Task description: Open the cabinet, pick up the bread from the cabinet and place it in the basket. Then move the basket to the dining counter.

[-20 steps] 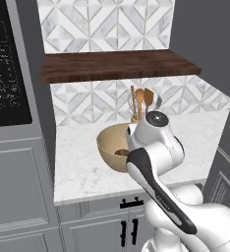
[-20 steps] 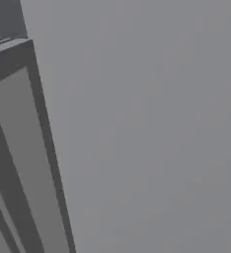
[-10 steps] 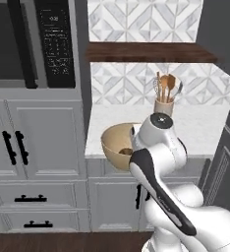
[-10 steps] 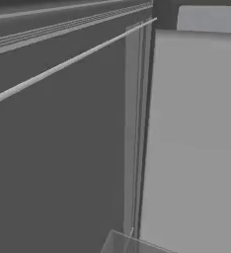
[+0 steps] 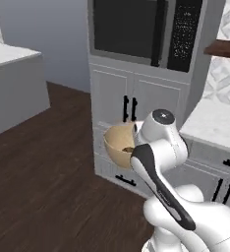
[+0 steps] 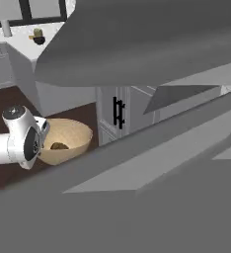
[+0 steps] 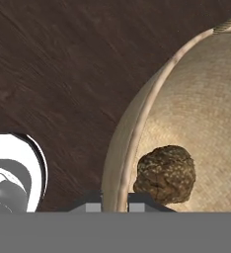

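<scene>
**A:** Basket (image 7: pixel 196 108) first: where is it?

**B:** Off the floor, carried in front of the arm. In the hand view its thin rim runs straight between the two dark fingertips (image 7: pixel 94 201), one outside the wall and one inside, so the gripper (image 7: pixel 115 200) is clenched on the basket's rim.

**A:** And the bread (image 7: pixel 166 174)?

**B:** Lying inside the basket, just beside the pinched part of the rim, on the woven inner wall. From the right base view it shows as a small dark lump low in the bowl (image 6: pixel 59 146), with the basket (image 6: pixel 68 138) hanging just past the arm's round white wrist.

**A:** What lies under the basket?

**B:** Dark wood-plank floor (image 5: pixel 43 182), well below it.

**A:** Beyond the basket?

**B:** In the left base view, the basket (image 5: pixel 118 145) hangs in front of tall grey panelled cabinet doors (image 5: pixel 136 98) with black handles; above those doors sits a black oven or microwave front (image 5: pixel 136 27). To the right of the doors, a white marble worktop (image 5: pixel 213 123), and above that an end of the dark brown wooden shelf (image 5: pixel 227 48) against patterned wall tile.

**A:** Farther off still?

**B:** Well to the left of the basket stands the dining counter (image 5: pixel 14 83), white top over plain light grey sides, on the dark floor.
</scene>
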Controlling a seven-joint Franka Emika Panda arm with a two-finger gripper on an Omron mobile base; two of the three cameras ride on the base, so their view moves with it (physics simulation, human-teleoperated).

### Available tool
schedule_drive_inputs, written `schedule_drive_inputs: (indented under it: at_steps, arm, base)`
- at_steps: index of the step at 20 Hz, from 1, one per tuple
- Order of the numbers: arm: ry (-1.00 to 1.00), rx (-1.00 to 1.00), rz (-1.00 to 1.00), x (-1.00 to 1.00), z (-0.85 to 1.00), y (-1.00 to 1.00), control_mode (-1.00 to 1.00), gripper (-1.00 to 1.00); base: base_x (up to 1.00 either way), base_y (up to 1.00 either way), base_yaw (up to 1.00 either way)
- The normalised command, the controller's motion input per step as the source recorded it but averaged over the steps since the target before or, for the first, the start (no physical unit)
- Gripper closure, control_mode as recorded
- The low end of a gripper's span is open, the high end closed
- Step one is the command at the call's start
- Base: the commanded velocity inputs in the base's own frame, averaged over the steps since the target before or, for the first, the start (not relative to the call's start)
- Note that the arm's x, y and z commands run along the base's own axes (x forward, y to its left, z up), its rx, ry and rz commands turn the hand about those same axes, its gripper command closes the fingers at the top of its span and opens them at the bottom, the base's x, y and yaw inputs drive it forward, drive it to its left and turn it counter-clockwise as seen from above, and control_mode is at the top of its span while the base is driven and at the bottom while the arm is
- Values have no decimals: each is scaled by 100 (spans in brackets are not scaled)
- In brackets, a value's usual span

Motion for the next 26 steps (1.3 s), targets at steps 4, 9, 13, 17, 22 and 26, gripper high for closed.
schedule_drive_inputs:
  at_steps: [4, 9, 13, 17, 22, 26]
  arm:
    - [0, 0, 0, 0, 0, 0, 100, 100]
    - [0, 0, 0, 0, 0, 0, 100, 100]
    - [0, 0, 0, 0, 0, 0, 100, 100]
    - [0, 0, 0, 0, 0, 0, 100, 100]
    - [0, 0, 0, 0, 0, 0, 100, 100]
    - [0, 0, 0, 0, 0, 0, 100, 100]
  base:
    - [-2, 0, 95]
    - [81, 4, 52]
    - [100, 20, 10]
    - [100, 14, 6]
    - [100, 4, 1]
    - [100, -8, 0]
